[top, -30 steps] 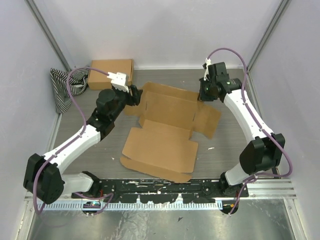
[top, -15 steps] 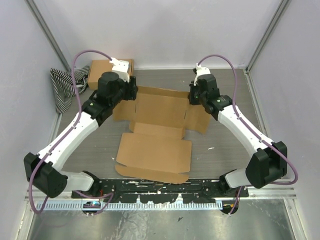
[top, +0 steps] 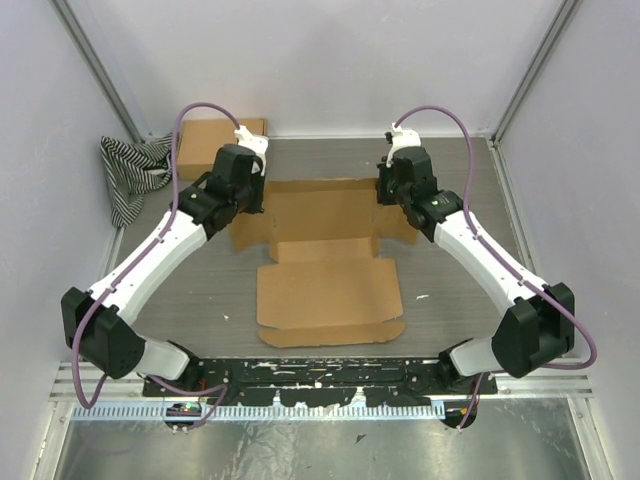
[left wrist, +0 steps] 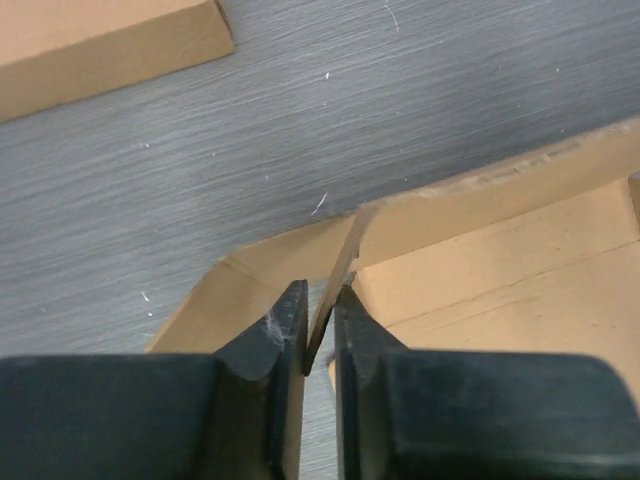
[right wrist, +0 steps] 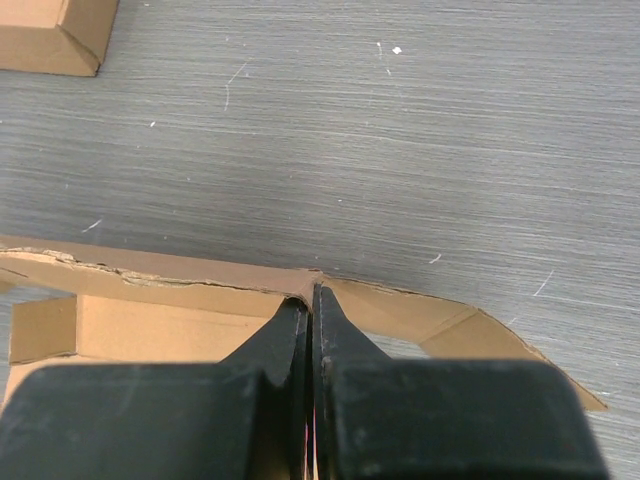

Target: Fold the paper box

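The paper box (top: 325, 265) lies as a flat brown die-cut sheet in the middle of the table, its back panel partly raised. My left gripper (top: 254, 196) is at the sheet's back left corner. In the left wrist view the paper box (left wrist: 500, 260) sends a thin upright flap edge (left wrist: 338, 268) between the nearly closed fingers of the left gripper (left wrist: 318, 322), touching only the left one. My right gripper (top: 386, 190) is at the back right corner. Seen from the right wrist, the right gripper (right wrist: 312, 305) is shut on the raised back wall of the paper box (right wrist: 150, 325).
A fully formed brown cardboard box (top: 205, 140) stands at the back left, also seen as the formed box (left wrist: 90, 40) and the formed box (right wrist: 50, 35). A black-and-white striped cloth (top: 125, 175) lies against the left wall. Grey walls enclose the table.
The sheet has turned square to the table's edge and slid a little right. My left gripper came in over the back left corner and nearly closed on the flap. The right gripper stayed shut.
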Controlling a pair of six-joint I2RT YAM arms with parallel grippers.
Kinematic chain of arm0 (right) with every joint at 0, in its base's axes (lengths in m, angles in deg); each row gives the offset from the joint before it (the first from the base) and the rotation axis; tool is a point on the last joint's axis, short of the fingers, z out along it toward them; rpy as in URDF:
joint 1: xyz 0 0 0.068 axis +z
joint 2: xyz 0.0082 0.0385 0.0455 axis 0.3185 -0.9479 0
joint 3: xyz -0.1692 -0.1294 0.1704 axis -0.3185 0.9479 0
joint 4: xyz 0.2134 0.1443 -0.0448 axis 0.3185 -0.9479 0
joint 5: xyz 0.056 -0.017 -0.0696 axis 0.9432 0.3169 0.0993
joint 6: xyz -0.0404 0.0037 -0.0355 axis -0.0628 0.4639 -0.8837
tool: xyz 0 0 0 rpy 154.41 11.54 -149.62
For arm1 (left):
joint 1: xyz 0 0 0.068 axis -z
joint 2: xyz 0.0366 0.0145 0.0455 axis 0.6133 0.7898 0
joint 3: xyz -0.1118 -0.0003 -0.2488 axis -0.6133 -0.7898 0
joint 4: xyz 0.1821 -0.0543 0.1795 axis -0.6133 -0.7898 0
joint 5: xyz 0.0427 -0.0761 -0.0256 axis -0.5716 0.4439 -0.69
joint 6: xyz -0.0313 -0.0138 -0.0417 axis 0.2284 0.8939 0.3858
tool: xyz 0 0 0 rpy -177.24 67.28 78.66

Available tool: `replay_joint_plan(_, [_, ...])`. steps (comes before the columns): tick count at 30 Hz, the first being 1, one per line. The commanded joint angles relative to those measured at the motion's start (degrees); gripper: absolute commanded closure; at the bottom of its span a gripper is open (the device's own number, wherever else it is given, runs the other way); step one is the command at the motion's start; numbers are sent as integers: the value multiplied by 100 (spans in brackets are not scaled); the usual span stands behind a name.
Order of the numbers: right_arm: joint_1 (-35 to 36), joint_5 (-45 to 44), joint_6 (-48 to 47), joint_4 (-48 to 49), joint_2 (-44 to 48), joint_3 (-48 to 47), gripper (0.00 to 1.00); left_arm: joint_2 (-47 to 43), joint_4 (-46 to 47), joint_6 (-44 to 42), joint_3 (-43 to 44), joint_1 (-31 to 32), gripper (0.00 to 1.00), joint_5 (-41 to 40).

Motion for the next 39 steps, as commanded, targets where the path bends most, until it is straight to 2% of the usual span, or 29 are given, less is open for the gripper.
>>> replay_joint_plan(1, [24, -19, 46, 274, 146, -293, 98, 58, -133, 71, 155, 10, 90, -117])
replay_joint_plan(3, [21, 36, 51, 107, 97, -351, 95, 73, -47, 145, 98, 9, 100, -111])
replay_joint_plan(4, [27, 54, 49, -73, 50, -431, 91, 72, 14, 182, 51, 9, 100, -109])
replay_joint_plan(7, [24, 134, 17, -652, -80, -802, 63, 49, 311, 293, -135, 9, 100, -138])
replay_joint_plan(10, [27, 215, -33, -985, 59, -934, 54, 13, 618, 397, -362, 8, 100, -254])
replay_joint_plan(14, [-36, 163, -89, -1076, 700, -907, 43, -120, 1166, 508, -854, 9, 100, -469])
replay_joint_plan(17, [-347, 111, -83, -1015, 1108, -818, 42, -463, 2088, 540, -1602, 17, 100, -577])
replay_joint_plan(20, [-959, 231, -15, -895, 1249, -600, 43, -909, 3313, 577, -2517, 17, 100, -649])
replay_joint_plan(23, [-1614, 286, 140, -881, 1039, -412, 44, -1278, 4292, 580, -3177, 31, 100, -577])
replay_joint_plan(26, [-2034, 457, 218, -679, 628, -148, 48, -1387, 4886, 397, -3607, 67, 100, -568])
replay_joint_plan(32, [-2442, 1321, 343, 211, 112, 438, 56, -1519, 5990, 56, -4059, 131, 100, -273])
replay_joint_plan(35, [-2526, 1484, 160, 392, -122, 472, 59, -1412, 6444, -165, -4139, 132, 100, -110])
replay_joint_plan(39, [-2741, 2292, -30, 576, -351, 556, 60, -1176, 7198, -349, -4338, 132, 100, -25])
